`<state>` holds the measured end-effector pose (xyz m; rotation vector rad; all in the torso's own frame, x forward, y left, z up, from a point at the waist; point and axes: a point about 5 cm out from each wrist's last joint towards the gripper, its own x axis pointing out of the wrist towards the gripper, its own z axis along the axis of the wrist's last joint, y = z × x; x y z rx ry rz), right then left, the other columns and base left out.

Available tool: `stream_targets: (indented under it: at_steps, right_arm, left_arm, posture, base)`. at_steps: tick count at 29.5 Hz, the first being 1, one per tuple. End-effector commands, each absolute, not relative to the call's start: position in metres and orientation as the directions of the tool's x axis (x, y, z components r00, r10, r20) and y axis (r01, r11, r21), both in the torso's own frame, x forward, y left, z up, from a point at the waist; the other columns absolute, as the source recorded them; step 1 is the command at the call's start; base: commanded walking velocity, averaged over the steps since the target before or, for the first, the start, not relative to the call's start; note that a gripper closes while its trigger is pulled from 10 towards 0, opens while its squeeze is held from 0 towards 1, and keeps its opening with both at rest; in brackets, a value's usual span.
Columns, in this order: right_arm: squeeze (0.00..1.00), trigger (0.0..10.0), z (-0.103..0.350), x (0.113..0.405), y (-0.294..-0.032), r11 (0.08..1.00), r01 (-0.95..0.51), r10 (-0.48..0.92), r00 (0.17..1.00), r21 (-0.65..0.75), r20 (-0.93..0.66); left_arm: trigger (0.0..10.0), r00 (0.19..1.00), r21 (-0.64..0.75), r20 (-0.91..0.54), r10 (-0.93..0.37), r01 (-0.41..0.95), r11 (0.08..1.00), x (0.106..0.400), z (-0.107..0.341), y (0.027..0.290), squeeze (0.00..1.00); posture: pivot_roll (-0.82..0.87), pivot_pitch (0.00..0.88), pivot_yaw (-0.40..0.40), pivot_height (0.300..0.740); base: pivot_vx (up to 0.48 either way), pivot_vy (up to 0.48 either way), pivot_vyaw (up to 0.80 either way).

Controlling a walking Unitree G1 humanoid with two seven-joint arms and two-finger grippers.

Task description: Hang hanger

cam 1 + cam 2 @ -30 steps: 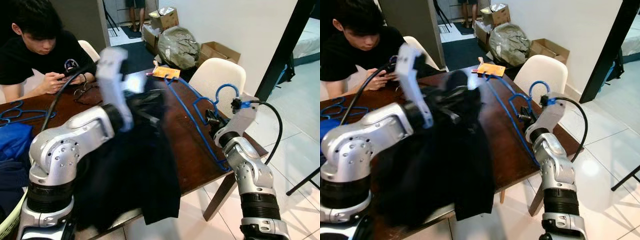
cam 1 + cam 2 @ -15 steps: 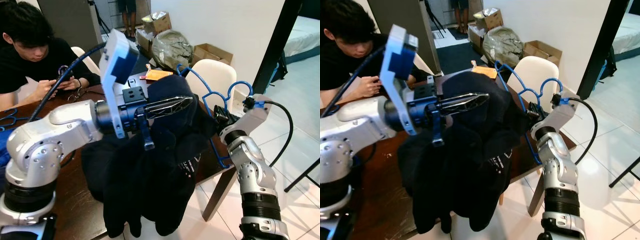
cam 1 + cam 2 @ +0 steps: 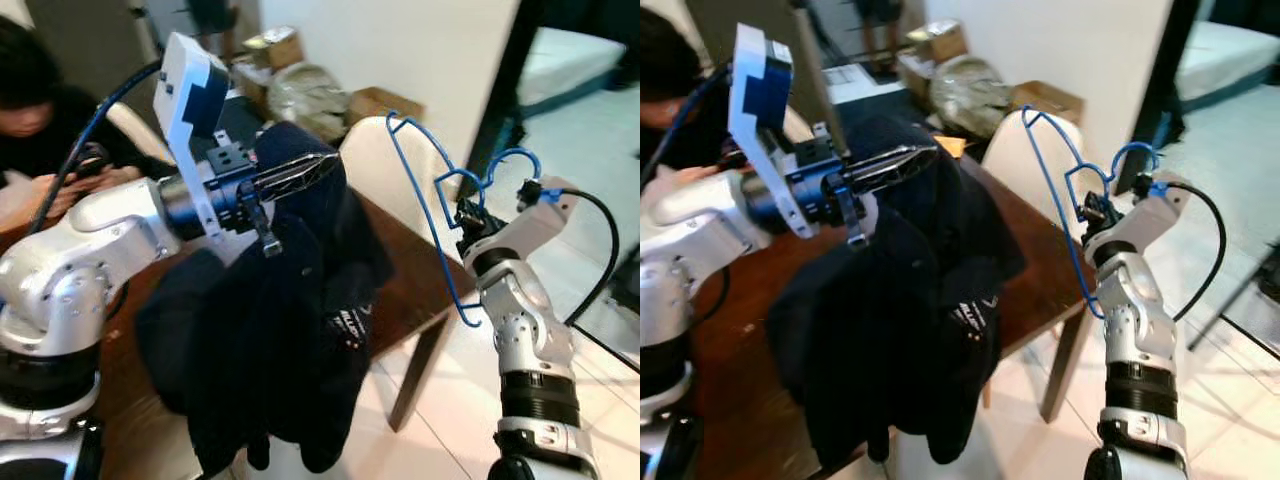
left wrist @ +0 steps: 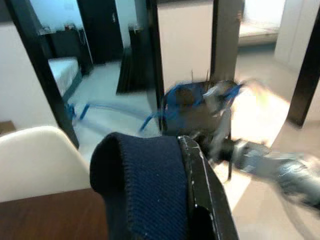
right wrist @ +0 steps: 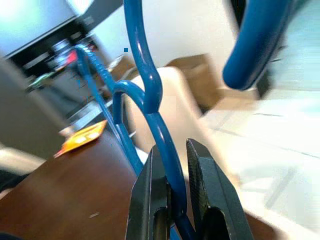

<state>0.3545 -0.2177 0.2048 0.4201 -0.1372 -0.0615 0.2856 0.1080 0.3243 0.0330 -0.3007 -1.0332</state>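
Observation:
My left gripper (image 3: 325,165) is shut on a dark navy garment (image 3: 290,340), which is lifted off the brown table (image 3: 410,290) and hangs down in front of me. In the left wrist view the navy cloth (image 4: 142,185) is folded over one black finger (image 4: 205,192). My right gripper (image 5: 172,172) is shut on the wire of a blue hanger (image 3: 425,205), held up in the air beside the table's right edge. The hanger's hook (image 3: 510,160) curls just above the right wrist. Hanger and garment are apart.
A person (image 3: 40,120) sits at the table's far left, holding a phone. A cream chair (image 3: 375,165) stands behind the table between my arms. Cardboard boxes (image 3: 375,100) and a bag (image 3: 305,90) lie by the back wall. A dark door frame (image 3: 505,90) rises at the right.
My left arm has lifted the garment off the table and holds it high. My right arm has raised the hanger off the table. The view has turned somewhat to the right.

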Motion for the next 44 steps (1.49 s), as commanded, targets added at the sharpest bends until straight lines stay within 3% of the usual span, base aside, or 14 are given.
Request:
stream_targets:
  at_steps: [1, 2, 4, 5, 12, 27, 31, 33, 37, 44]
  right_arm:
    - [0.00, 10.0, 0.205, 0.356, -0.221, 0.910, 0.055, -0.113, 0.987, 0.410, 0.119]
    - [0.00, 10.0, 0.205, 0.355, -0.221, 0.911, 0.060, -0.117, 0.986, 0.407, 0.116]
    - [0.00, 10.0, 0.205, 0.355, -0.221, 0.911, 0.060, -0.117, 0.986, 0.407, 0.116]
    - [0.00, 10.0, 0.204, 0.355, -0.221, 0.913, 0.065, -0.120, 0.986, 0.402, 0.112]
    - [0.00, 10.0, 0.205, 0.357, -0.221, 0.916, 0.064, -0.117, 0.987, 0.396, 0.110]
    - [0.00, 10.0, 0.205, 0.359, -0.203, 0.938, 0.015, -0.058, 0.992, 0.347, 0.112]
    - [0.00, 10.0, 0.202, 0.356, -0.191, 0.960, -0.036, 0.008, 0.995, 0.278, 0.101]
    - [0.00, 10.0, 0.193, 0.350, -0.178, 0.975, -0.083, 0.069, 0.995, 0.206, 0.073]
    - [0.00, 10.0, 0.188, 0.347, -0.173, 0.980, -0.101, 0.092, 0.994, 0.174, 0.055]
    - [0.00, 10.0, 0.183, 0.347, -0.174, 0.987, -0.159, 0.159, 0.987, -0.034, -0.010]
  left_arm:
    - [0.0, 0.515, 0.153, 0.194, -0.835, 0.825, 0.544, 0.293, 0.308, 0.096, 0.00]
    - [1.5, 0.528, 0.127, 0.177, -0.830, 0.824, 0.552, 0.295, 0.299, 0.088, 0.00]
    - [1.5, 0.528, 0.127, 0.177, -0.830, 0.824, 0.552, 0.295, 0.299, 0.088, 0.00]
    - [10.0, 0.535, 0.090, 0.164, -0.829, 0.828, 0.553, 0.295, 0.287, 0.076, 0.00]
    - [10.0, 0.554, 0.075, 0.186, -0.811, 0.815, 0.574, 0.294, 0.280, 0.067, 0.00]
    - [10.0, 0.727, 0.091, 0.255, -0.638, 0.639, 0.764, 0.307, 0.270, 0.071, 0.00]
    - [10.0, 0.805, 0.112, 0.254, -0.536, 0.526, 0.843, 0.314, 0.260, 0.084, 0.00]
    - [10.0, 0.871, 0.076, 0.280, -0.404, 0.399, 0.914, 0.317, 0.256, 0.104, 0.00]
    - [10.0, 0.889, 0.070, 0.293, -0.352, 0.348, 0.935, 0.317, 0.255, 0.113, 0.00]
    - [10.0, 0.917, 0.098, 0.336, -0.217, 0.196, 0.976, 0.320, 0.258, 0.136, 0.00]
  posture:
    - [0.01, 0.007, 0.056, 0.740]
    - [0.01, 0.008, 0.056, 0.740]
    - [0.01, 0.008, 0.056, 0.740]
    - [0.01, 0.009, 0.053, 0.740]
    - [0.01, 0.009, 0.049, 0.740]
    - [0.00, 0.011, 0.045, 0.740]
    - [-0.02, 0.009, 0.046, 0.740]
    - [-0.02, 0.013, 0.042, 0.740]
    - [-0.02, 0.013, 0.037, 0.740]
    - [-0.02, 0.001, -0.014, 0.740]
  base:
    - [0.000, 0.000, -0.80]
    - [0.000, 0.000, -0.80]
    - [0.000, 0.000, -0.80]
    - [0.000, 0.000, -0.80]
    - [0.000, 0.000, -0.80]
    - [0.000, 0.000, -0.80]
    - [0.000, 0.000, -0.80]
    - [0.000, 0.000, -0.80]
    - [0.000, 0.000, -0.80]
    - [0.000, 0.000, -0.80]
